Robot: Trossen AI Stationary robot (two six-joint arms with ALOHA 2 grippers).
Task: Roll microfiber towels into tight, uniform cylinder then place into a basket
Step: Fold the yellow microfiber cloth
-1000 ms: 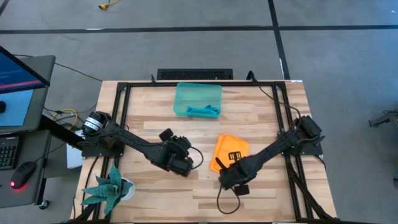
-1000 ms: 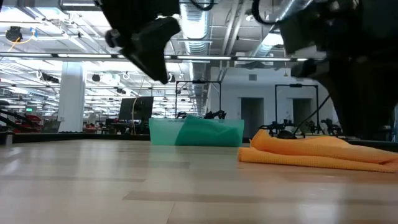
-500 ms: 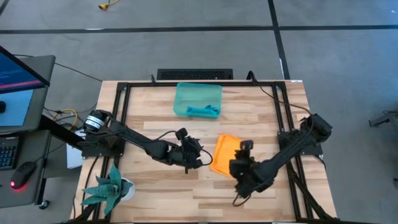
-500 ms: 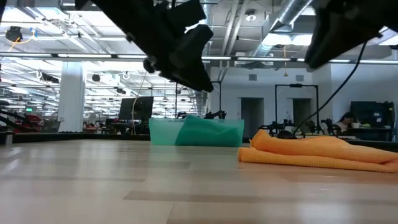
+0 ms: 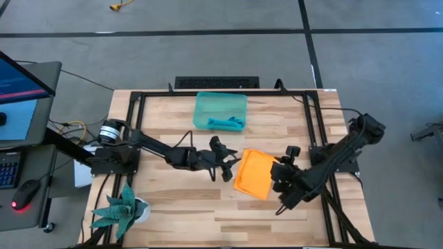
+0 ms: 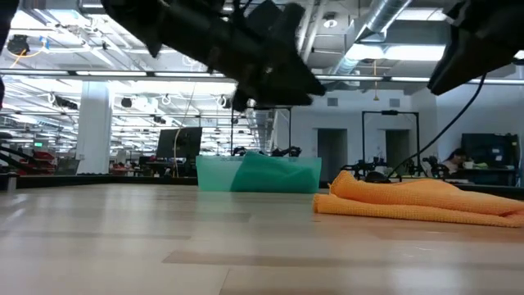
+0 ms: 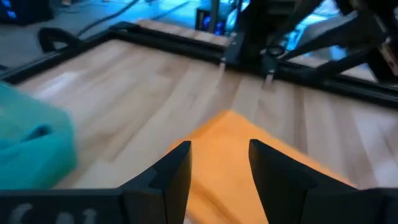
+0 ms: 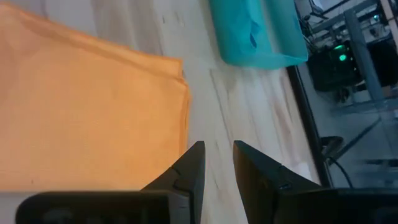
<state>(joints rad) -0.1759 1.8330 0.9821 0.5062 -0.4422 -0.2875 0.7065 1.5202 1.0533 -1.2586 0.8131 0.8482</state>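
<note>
The orange towel (image 5: 252,173) (image 6: 409,201) lies folded and flat on the wooden table, right of centre. The teal towel (image 5: 225,124) lies rolled inside the basket (image 5: 208,104) (image 6: 213,174) at the far middle. My left gripper (image 5: 232,166) (image 7: 217,168) hovers open just left of the orange towel, above the table and nearly level, pointing at the towel (image 7: 230,140). My right gripper (image 5: 286,162) (image 8: 217,165) hangs above the towel's right edge, slanting down, its fingers a little apart with nothing between them; the towel (image 8: 81,106) and basket (image 8: 249,37) lie ahead of it.
A potted green plant (image 5: 124,207) stands at the near left corner. Black frame rails (image 5: 135,131) run along the table's sides. Bare wood lies near the front edge (image 5: 221,221) and between towel and basket.
My left gripper has gone toward the table's right, up to the orange towel, tipping from pointing down to nearly level. My right gripper has risen off the towel's near part and drawn back toward the right edge, turning as it went. The towel has stayed in place.
</note>
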